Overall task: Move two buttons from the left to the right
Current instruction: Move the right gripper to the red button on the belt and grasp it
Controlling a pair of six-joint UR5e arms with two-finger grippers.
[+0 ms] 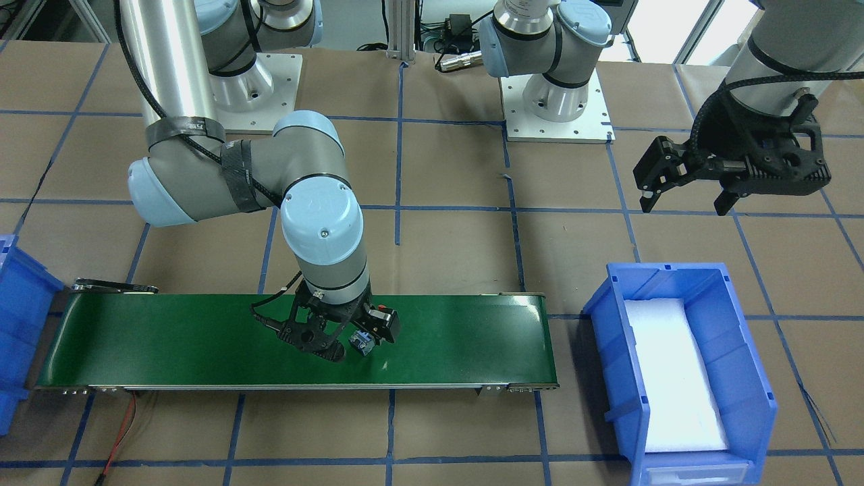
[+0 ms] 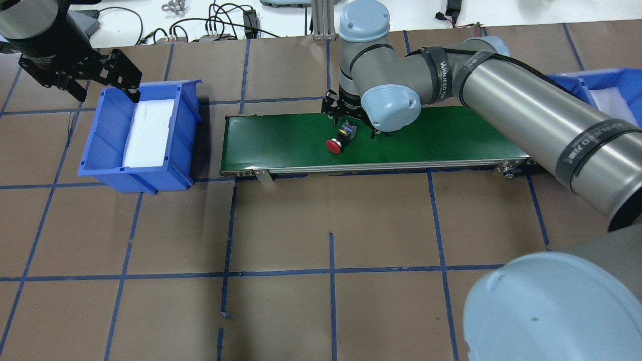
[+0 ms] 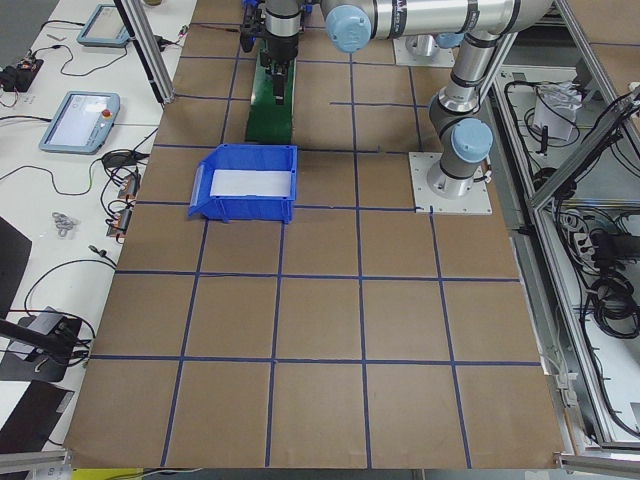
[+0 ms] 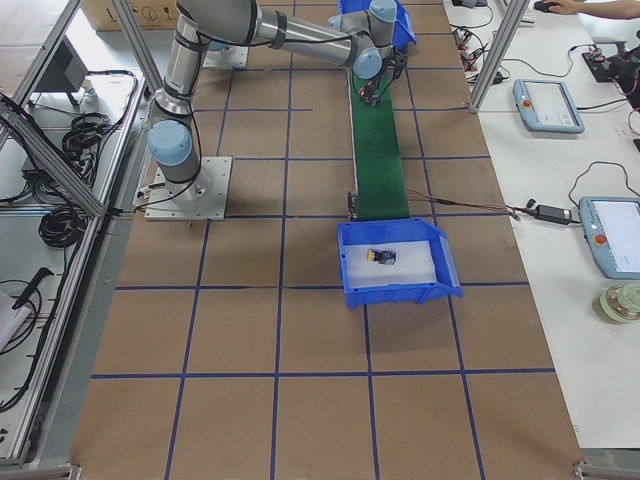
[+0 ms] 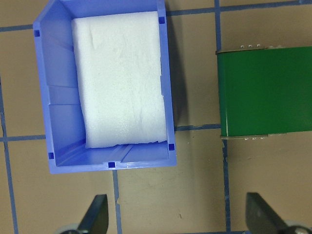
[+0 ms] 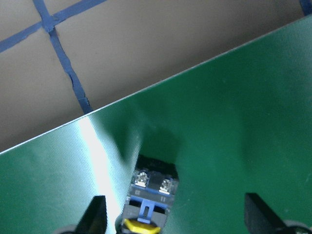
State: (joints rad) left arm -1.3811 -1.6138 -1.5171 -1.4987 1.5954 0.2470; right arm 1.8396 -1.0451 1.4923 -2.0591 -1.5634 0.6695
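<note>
We are seeing two robot arms at a brown paper-covered counter (image 2: 331,220) crossed by blue tape lines, with a green conveyor belt (image 2: 281,140) lying between two blue bins. The right pincer (image 6: 175,214) is hanging low over the belt, its fingers standing wide apart on either side of the red-capped button (image 2: 338,140) and touching nothing. That button is lying on its side about midway between the belt's two ends, its cap pointing toward the belt's robot-side edge. The yellow-capped button (image 4: 380,257) is resting on white foam (image 4: 412,262) in the right bin (image 4: 400,293), just off the belt's right end. The left pincer (image 1: 686,201) is hovering spread and empty near the left bin (image 5: 58,97), which is holding only a foam pad (image 5: 119,78).

We are judging the red-capped button to be light, rigid plastic, not fragile, yet likely to roll on its round cap. The flat sides of its dark, blocky body are looking like the surest place to grip, rather than the smooth cap.
</note>
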